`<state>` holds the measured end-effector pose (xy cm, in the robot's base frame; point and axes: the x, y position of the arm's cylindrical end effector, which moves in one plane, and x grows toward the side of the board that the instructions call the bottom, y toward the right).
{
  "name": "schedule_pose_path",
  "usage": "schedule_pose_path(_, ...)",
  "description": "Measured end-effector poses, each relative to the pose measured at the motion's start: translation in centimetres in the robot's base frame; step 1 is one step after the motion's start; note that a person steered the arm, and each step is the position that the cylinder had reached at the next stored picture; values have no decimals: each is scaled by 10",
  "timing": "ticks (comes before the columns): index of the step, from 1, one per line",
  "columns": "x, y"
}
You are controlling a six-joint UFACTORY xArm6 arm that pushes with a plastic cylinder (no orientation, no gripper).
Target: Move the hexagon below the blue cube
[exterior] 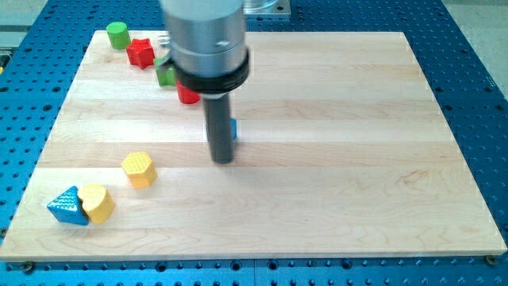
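Note:
The yellow hexagon [139, 168] lies on the wooden board [333, 159] at the view's left. The blue cube [233, 129] is almost wholly hidden behind my rod; only a thin blue edge shows at the rod's right side. My tip [223, 160] rests on the board just below the blue cube and well to the right of the hexagon. The tip touches no block that I can see.
A blue triangle [67, 207] and a yellow heart-shaped block [97, 202] sit together at the lower left. A green cylinder [118, 34], a red star-shaped block [141, 53], a green block [165, 74] and a red block [188, 95] lie at the upper left, partly behind the arm.

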<state>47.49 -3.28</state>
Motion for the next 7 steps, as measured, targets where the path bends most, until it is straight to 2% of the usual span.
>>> schedule_pose_path(1, -24, 7)
schedule_pose_path(2, -23, 29)
schedule_pose_path(3, -23, 26)
schedule_pose_path(4, -49, 21)
schedule_pose_path(5, -12, 18)
schedule_pose_path(6, -18, -16)
schedule_pose_path(7, -37, -16)
